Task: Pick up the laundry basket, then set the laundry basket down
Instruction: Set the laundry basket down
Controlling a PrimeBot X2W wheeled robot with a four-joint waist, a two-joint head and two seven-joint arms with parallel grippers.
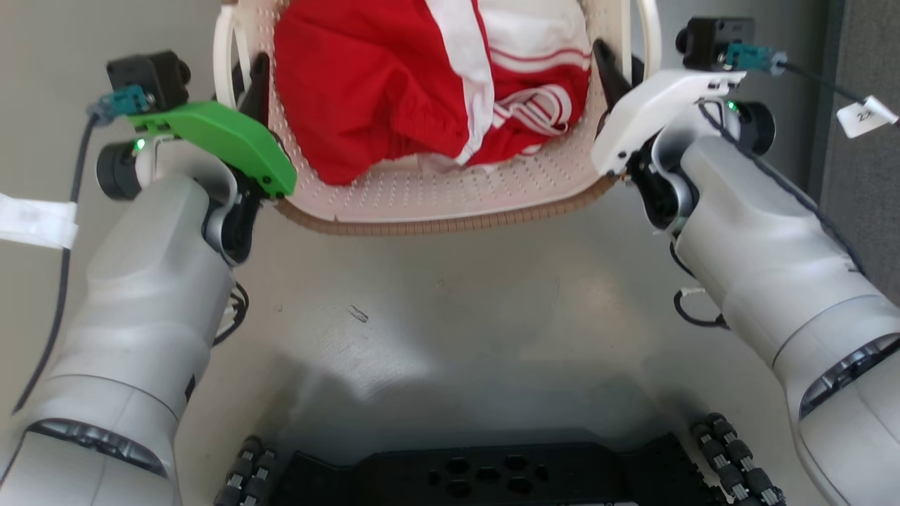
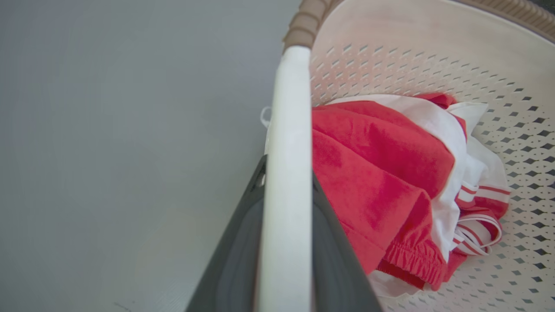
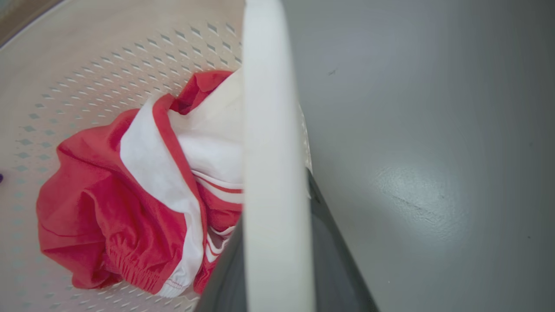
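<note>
We see the laundry basket (image 1: 436,197) at the far middle of the scene, between the two arms, its brown rim towards the robot's black base (image 1: 485,471). A red and white garment (image 1: 394,91) lies bunched inside it, against the perforated wall. Our left gripper (image 1: 249,84) is closed narrow on the basket's left handle (image 1: 223,56). In the left wrist view this white loop runs straight up between the dark fingers (image 2: 234,260), which press on it from both sides. Our right gripper (image 1: 622,70) clamps the right handle (image 1: 650,35) likewise, and in the right wrist view its fingers (image 3: 334,260) flank the white bar closely. Grey floor (image 1: 450,302) spreads on the near side of the basket. We cannot tell whether the basket's bottom touches the floor
</note>
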